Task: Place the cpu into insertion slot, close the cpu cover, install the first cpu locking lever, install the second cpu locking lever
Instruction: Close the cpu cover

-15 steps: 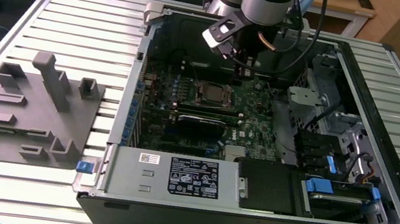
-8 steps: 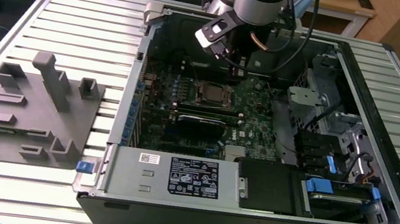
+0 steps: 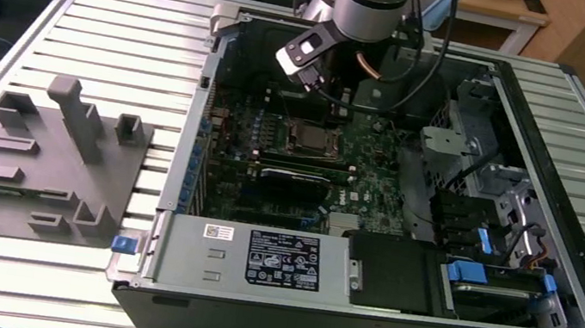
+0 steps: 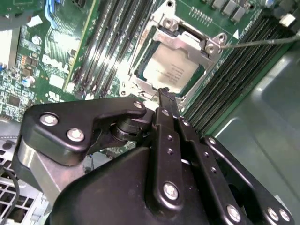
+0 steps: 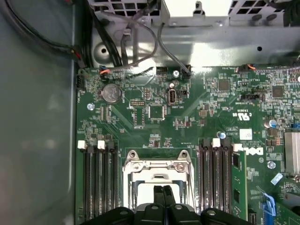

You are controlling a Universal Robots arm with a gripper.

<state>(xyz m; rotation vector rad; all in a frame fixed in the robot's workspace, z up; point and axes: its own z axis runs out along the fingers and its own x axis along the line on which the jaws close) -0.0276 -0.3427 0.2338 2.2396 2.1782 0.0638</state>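
The cpu (image 4: 171, 71), silvery-grey on top, lies in the insertion slot (image 3: 308, 138) on the green board. The silver cpu cover (image 4: 180, 40) is folded down over the chip's edges; its frame also appears in the first wrist view (image 5: 157, 165). A thin metal locking lever (image 4: 260, 42) runs out from the cover's corner, and I cannot tell whether it is latched. My gripper (image 4: 164, 96) hangs just above the socket's edge with its black fingers (image 5: 159, 194) pressed together and nothing between them. In the exterior view the gripper (image 3: 330, 109) sits low inside the case, just behind the socket.
Long black memory slots (image 5: 101, 183) flank the socket on both sides. A black card (image 3: 296, 184) and the labelled power supply (image 3: 278, 258) lie nearer the case front. Drive cages and cables (image 3: 495, 203) fill the exterior view's right. A grey fixture block (image 3: 43, 162) stands on the table outside.
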